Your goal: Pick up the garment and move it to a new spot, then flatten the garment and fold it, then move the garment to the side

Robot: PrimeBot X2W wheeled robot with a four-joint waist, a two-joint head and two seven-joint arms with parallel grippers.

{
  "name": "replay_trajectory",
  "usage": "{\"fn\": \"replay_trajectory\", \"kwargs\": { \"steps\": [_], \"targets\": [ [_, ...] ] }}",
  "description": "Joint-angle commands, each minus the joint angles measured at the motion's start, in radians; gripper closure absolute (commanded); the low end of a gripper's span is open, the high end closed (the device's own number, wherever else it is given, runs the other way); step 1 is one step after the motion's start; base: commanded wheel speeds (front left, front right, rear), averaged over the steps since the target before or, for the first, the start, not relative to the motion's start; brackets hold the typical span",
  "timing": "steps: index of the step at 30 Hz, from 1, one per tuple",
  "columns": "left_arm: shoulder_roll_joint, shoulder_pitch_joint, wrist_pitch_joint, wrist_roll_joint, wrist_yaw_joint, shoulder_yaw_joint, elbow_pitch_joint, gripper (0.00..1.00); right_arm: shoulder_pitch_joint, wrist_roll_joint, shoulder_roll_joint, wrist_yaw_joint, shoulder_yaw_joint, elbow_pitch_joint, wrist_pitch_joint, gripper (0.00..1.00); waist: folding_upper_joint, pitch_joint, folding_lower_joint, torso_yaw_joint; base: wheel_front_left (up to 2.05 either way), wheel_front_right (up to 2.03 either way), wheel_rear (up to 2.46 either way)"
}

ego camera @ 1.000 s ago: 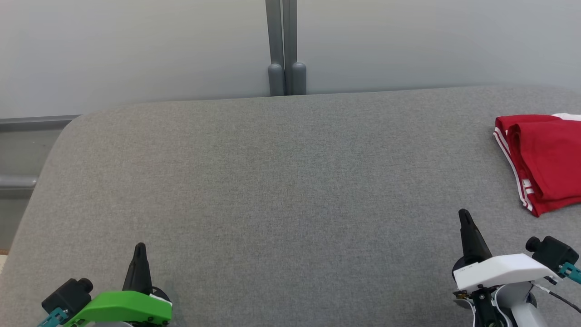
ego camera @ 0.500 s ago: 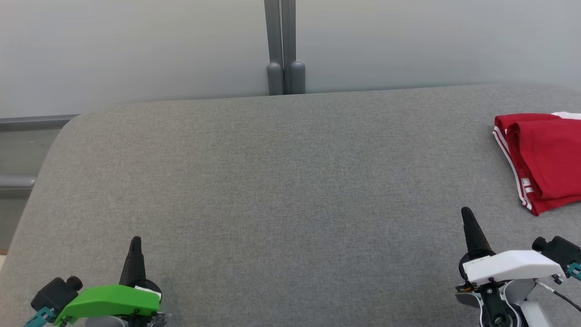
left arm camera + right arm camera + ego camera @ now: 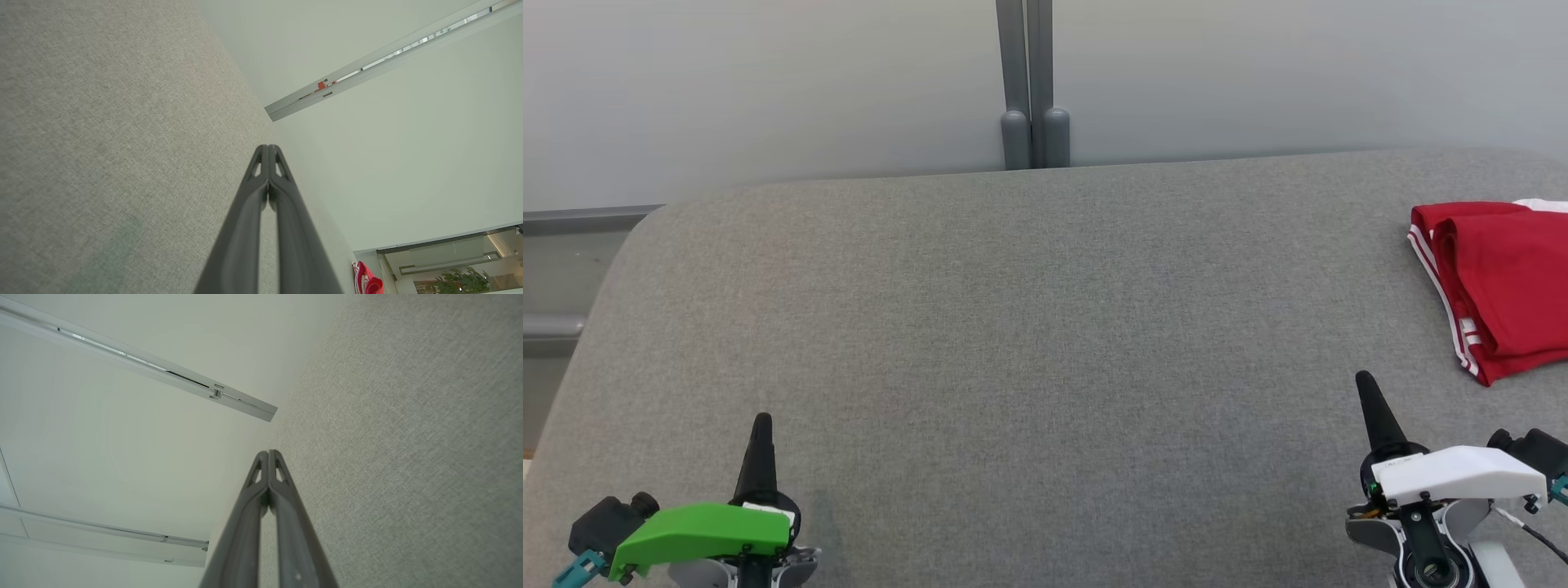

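Observation:
The garment (image 3: 1503, 282) is red with white side stripes and lies folded at the far right of the grey cushioned surface (image 3: 1029, 327); a sliver of the garment (image 3: 366, 281) also shows low in the left wrist view. My left gripper (image 3: 761, 425), under a green cover, is shut at the lower left with nothing in it. My right gripper (image 3: 1364, 384), under a white cover, is shut at the lower right, a short way in front and to the left of the garment, not touching it. Both wrist views show the fingertips pressed together, left gripper (image 3: 268, 148) and right gripper (image 3: 268, 453).
Behind the surface stands a pale partition wall with a grey double post (image 3: 1029, 82) at its middle. The surface's rounded left corner (image 3: 645, 233) drops off to grey rails at the far left.
Both grippers have turned a little, the left one also drifting left and the right one right. The garment stays where it was.

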Motion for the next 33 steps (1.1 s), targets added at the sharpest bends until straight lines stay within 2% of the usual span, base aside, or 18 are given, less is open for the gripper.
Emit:
{"fn": "replay_trajectory", "kwargs": {
  "steps": [1,33],
  "targets": [
    [0.004,-0.025,0.007,-0.031,-0.007,0.009,-0.011,1.00,-0.023,0.025,-0.006,0.001,-0.005,-0.006,0.007,1.00,-0.0001,0.000,0.0000,0.000,0.00,0.00,0.00],
    [0.005,-0.048,0.084,-0.298,-0.032,0.047,-0.022,1.00,-0.035,0.288,-0.006,0.001,-0.038,0.000,0.083,1.00,-0.0001,0.007,0.0000,-0.007,0.00,0.00,0.00]
  ]
}}
